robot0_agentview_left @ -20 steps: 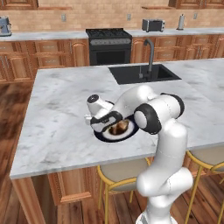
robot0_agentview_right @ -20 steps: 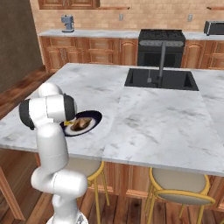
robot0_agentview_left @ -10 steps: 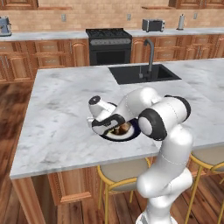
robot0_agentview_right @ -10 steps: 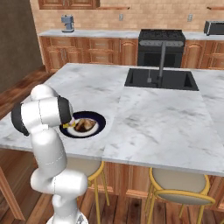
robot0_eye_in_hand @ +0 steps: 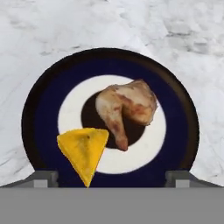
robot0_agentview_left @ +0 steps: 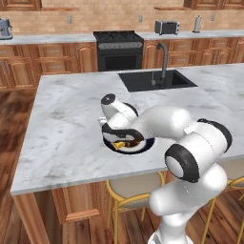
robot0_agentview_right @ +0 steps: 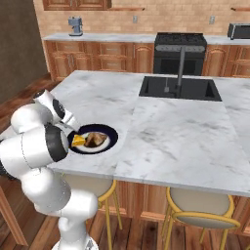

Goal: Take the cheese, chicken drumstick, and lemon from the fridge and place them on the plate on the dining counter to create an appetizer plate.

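Observation:
The plate [robot0_eye_in_hand: 183, 109], navy-rimmed with a white centre, rests on the dining counter [robot0_agentview_left: 66, 124] near its front edge. On the plate's middle lies the golden-brown chicken drumstick [robot0_eye_in_hand: 127, 107]. The yellow cheese [robot0_eye_in_hand: 84, 151] lies beside the drumstick, partly over the rim. My gripper [robot0_eye_in_hand: 111, 177] hovers straight above the plate, open, its fingertips [robot0_eye_in_hand: 43, 177] wide apart and clear of the cheese. From the left base, the gripper [robot0_agentview_left: 119, 136] covers part of the plate [robot0_agentview_left: 145, 144]. The right base view shows the cheese [robot0_agentview_right: 78, 141] and the drumstick [robot0_agentview_right: 96, 139] on the plate [robot0_agentview_right: 108, 133]. The lemon and the fridge are out of view.
A black sink [robot0_agentview_left: 155, 80] with a dark faucet [robot0_agentview_left: 163, 52] is set into the counter's far right. Stools [robot0_agentview_left: 131, 188] stand under the front edge. A black range [robot0_agentview_left: 119, 47] and wooden cabinets line the back wall.
The fingers have spread apart and let go of the cheese, which now lies on the plate. The arm's elbow has swung a little to the right.

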